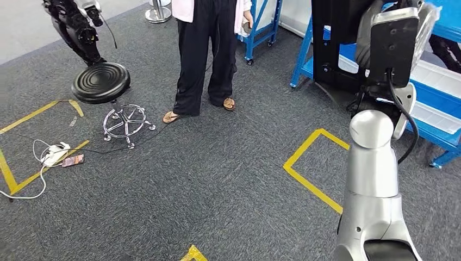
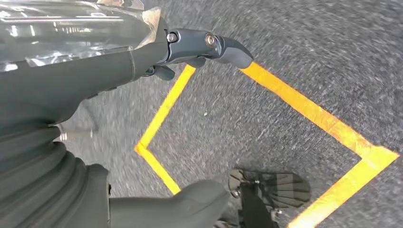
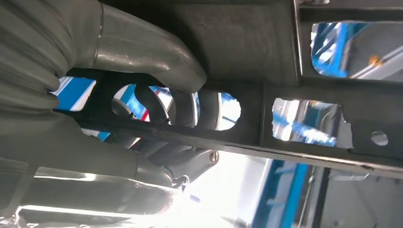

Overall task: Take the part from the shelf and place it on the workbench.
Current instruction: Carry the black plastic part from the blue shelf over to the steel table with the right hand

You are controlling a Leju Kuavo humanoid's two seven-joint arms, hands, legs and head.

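The right hand (image 3: pixel 119 123) has its fingers wrapped through a cutout in the dark metal part (image 1: pixel 340 41), held high on the right near the blue shelf (image 1: pixel 435 92). The left hand (image 2: pixel 142 61) hangs empty, fingers loosely apart. The part could swing and clip the shelf (or the person (image 1: pixel 209 54) standing far ahead) as the robot turns.

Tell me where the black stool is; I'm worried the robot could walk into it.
In the head view the black stool stands upper left on the grey carpet, just left of the standing person.

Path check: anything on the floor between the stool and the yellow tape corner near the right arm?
Bare carpet except for a thin black cable, per head view; a person's feet stand just behind.
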